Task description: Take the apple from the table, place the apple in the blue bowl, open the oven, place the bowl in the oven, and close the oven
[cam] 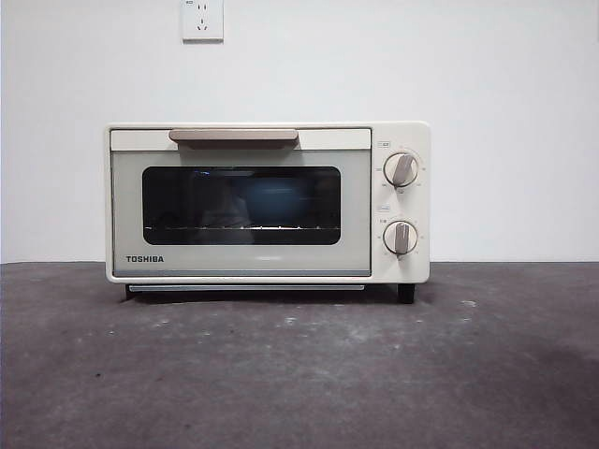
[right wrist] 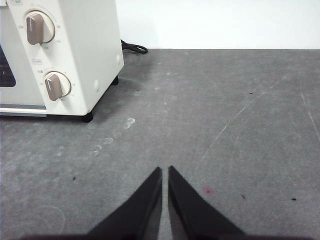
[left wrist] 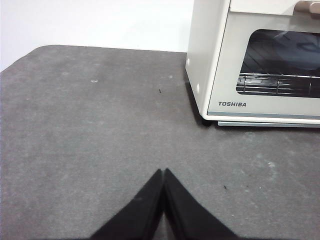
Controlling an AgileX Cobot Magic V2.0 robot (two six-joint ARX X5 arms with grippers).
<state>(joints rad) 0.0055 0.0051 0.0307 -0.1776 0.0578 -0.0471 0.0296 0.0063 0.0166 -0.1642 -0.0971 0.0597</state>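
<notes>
The cream-white TOSHIBA oven (cam: 267, 201) stands on the dark grey table (cam: 299, 374) with its door closed. Through the dark glass I make out the blue bowl (cam: 273, 201) resting on the rack inside. The apple does not show in any view. My left gripper (left wrist: 163, 172) hovers shut over bare table, off the oven's (left wrist: 255, 60) handle-side corner. My right gripper (right wrist: 165, 170) is shut as well, over the table beside the oven's knob end (right wrist: 60, 55). Neither gripper holds anything, and neither arm shows in the front view.
A black power cord (right wrist: 134, 48) lies behind the oven by the white wall. A wall socket (cam: 202, 19) sits above the oven. Two round knobs (cam: 401, 170) are on the oven's right panel.
</notes>
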